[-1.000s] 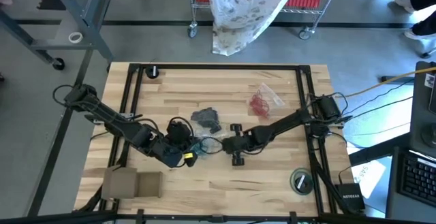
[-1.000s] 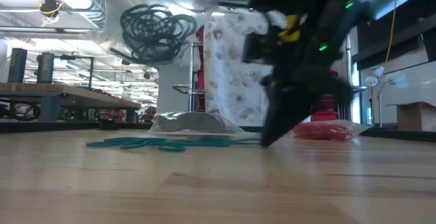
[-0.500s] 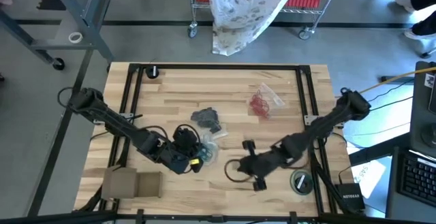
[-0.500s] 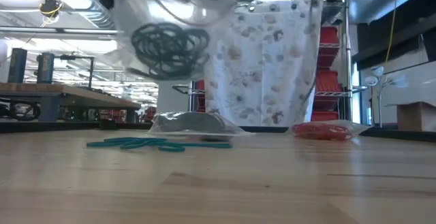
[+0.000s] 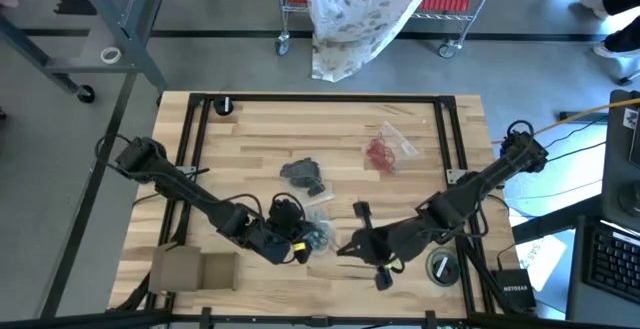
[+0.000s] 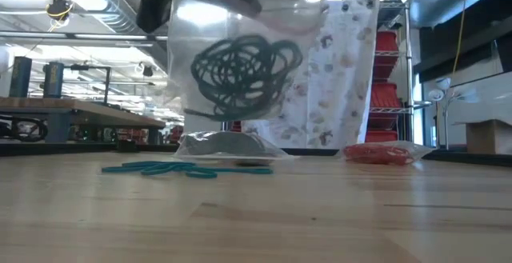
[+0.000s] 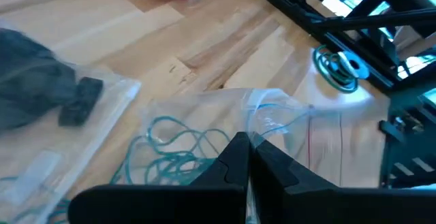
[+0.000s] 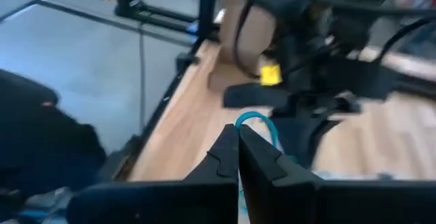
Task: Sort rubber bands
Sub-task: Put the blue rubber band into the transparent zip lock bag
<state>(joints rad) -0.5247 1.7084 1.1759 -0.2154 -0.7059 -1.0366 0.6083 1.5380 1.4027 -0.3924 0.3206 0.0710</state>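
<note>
Clear plastic is the landmark: a bag point(image 6: 240, 63) holding teal rubber bands point(image 6: 240, 71) hangs above the table, pinched shut at its edge by the left gripper point(image 7: 246, 157). Since a moment ago that bag has swung toward the table's front. Behind and below it, loose teal bands point(image 6: 172, 168) lie on the wood. To its right, the right gripper point(image 8: 238, 149), which has pulled back from the table's middle, comes in with jaws closed on one teal band point(image 8: 257, 122). That band likely goes into the bag next.

Left claw point(image 7: 246, 157) pinching clear bag point(image 7: 204, 125) of teal bands point(image 7: 174, 157)
</note>
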